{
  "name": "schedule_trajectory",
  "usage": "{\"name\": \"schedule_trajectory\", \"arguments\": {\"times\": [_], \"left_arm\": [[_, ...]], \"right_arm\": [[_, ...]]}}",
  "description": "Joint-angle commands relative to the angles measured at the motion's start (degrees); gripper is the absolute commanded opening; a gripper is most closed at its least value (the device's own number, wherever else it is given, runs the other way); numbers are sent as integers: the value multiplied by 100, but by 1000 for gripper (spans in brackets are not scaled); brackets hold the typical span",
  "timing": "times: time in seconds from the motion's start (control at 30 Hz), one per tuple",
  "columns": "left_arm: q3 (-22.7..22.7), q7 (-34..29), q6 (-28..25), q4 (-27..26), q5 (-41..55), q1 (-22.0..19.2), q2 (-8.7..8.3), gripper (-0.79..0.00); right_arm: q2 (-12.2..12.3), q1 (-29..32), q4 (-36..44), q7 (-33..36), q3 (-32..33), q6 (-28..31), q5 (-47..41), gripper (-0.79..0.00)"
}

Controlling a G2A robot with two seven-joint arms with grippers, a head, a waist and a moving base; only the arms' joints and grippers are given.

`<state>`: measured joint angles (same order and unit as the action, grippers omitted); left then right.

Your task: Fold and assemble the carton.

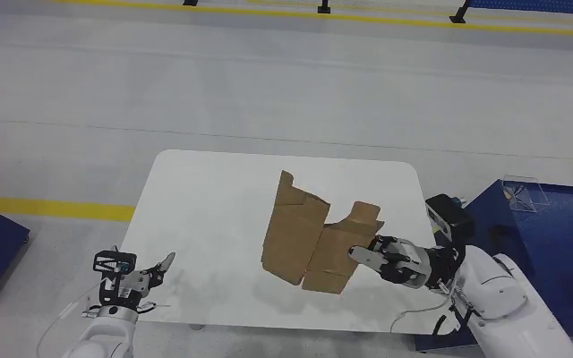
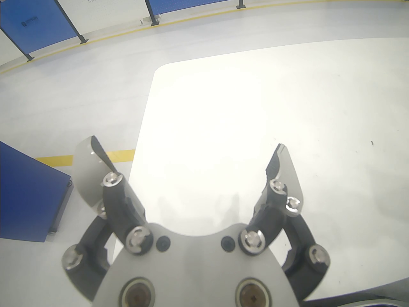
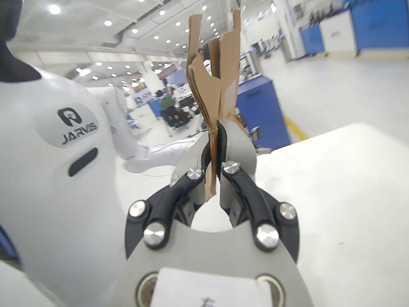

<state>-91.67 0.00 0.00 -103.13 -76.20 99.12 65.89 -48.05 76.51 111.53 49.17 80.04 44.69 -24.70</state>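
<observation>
Over the white table (image 1: 206, 197), right of its middle, holding the flattened brown cardboard carton (image 1: 295, 237) up on edge, panels pressed together, flaps ragged on top. Pinching the carton's corner nearest the table's right edge with the right gripper (image 3: 217, 127), clamped hard on the cardboard. Parking the left gripper (image 2: 187, 143) at the table's near-left corner, pincer spread wide and empty, well apart from the carton. Probably calling for the right gripper alone to carry the carton, keeping the pinch firm without creasing.
</observation>
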Motion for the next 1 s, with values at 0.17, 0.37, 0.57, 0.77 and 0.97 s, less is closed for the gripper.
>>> {"name": "schedule_trajectory", "arguments": {"times": [0.17,0.37,0.57,0.77,0.97], "left_arm": [[0,0,0,0,0,0,0,0],[0,0,0,0,0,0,0,0],[0,0,0,0,0,0,0,0],[0,0,0,0,0,0,0,0],[0,0,0,0,0,0,0,0]], "right_arm": [[36,-207,-302,1564,-229,-584,-1582,-785],[36,-207,-302,1564,-229,-584,-1582,-785],[16,-147,-58,1476,-225,-863,-2504,-785],[-78,-209,-498,2835,-289,-2819,-6639,-785],[-282,-482,-1229,3004,-1087,-5542,-8926,-785]]}}
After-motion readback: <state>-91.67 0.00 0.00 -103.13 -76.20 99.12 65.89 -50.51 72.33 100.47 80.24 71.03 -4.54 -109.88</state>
